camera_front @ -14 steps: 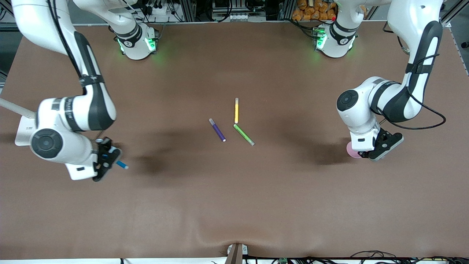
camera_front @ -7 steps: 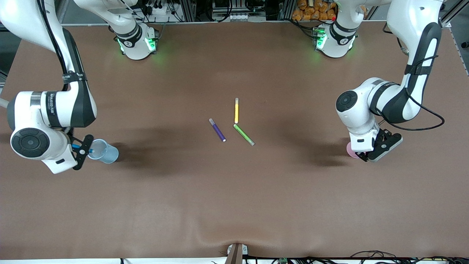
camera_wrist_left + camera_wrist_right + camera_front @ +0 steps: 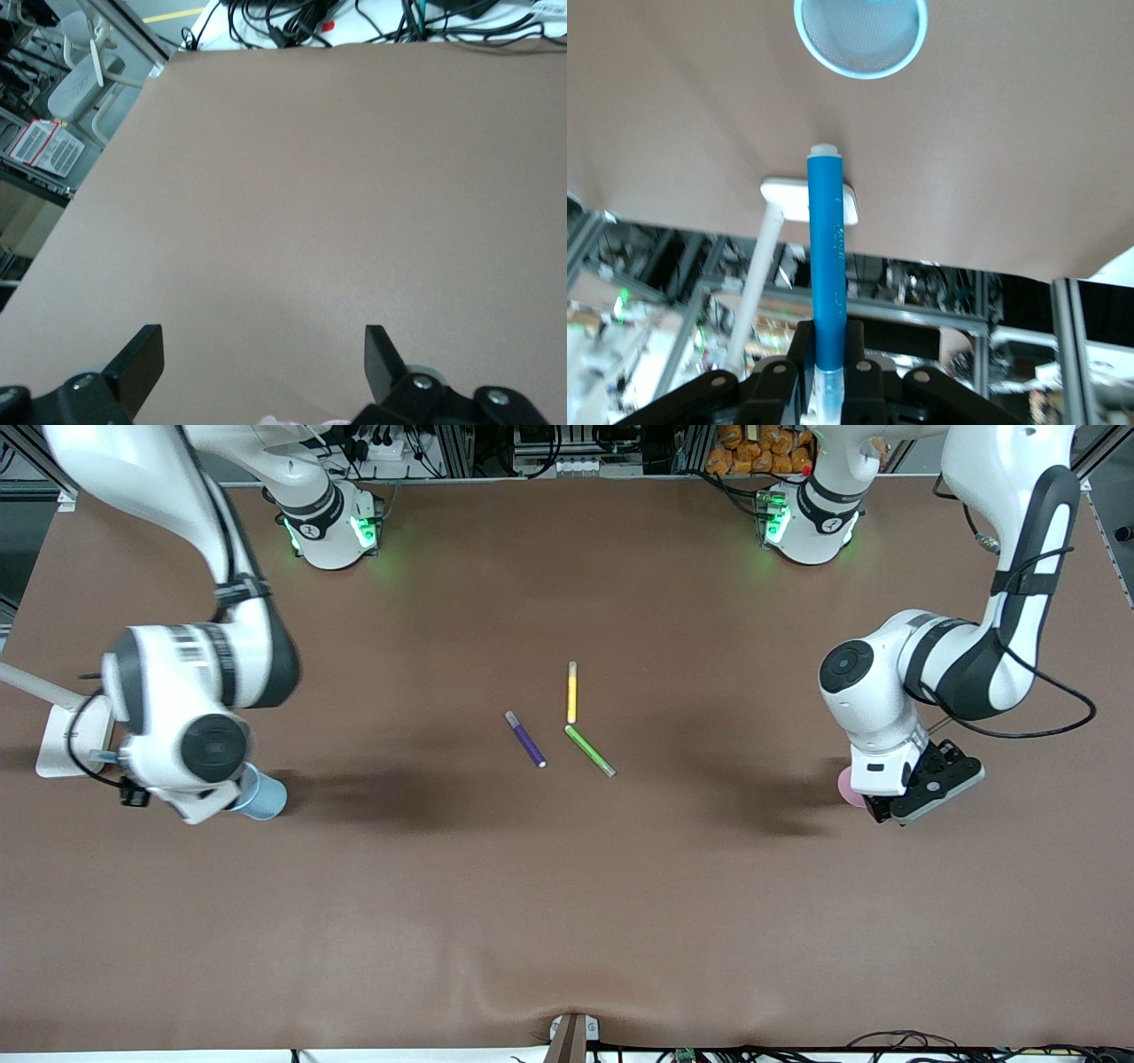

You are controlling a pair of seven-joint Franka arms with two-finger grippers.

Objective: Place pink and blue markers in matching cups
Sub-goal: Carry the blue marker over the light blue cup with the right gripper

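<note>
Holding the blue marker (image 3: 826,266) pinched between my right gripper (image 3: 824,376) fingers, I see it pointing toward the mouth of the blue cup (image 3: 259,795), which stands at the right arm's end of the table (image 3: 567,912); the marker is still off to one side, not yet lined up for a drop into the matching cup. The pink cup (image 3: 848,786) stands at the left arm's end, largely covered by the left gripper (image 3: 921,786), whose fingers are spread wide over it, with a trace of pink between them. I judge the pink marker lies inside, though I cannot confirm it. Purple marker (image 3: 526,740), yellow marker (image 3: 572,693) and green marker (image 3: 590,750) lie mid-table, untouched.
</note>
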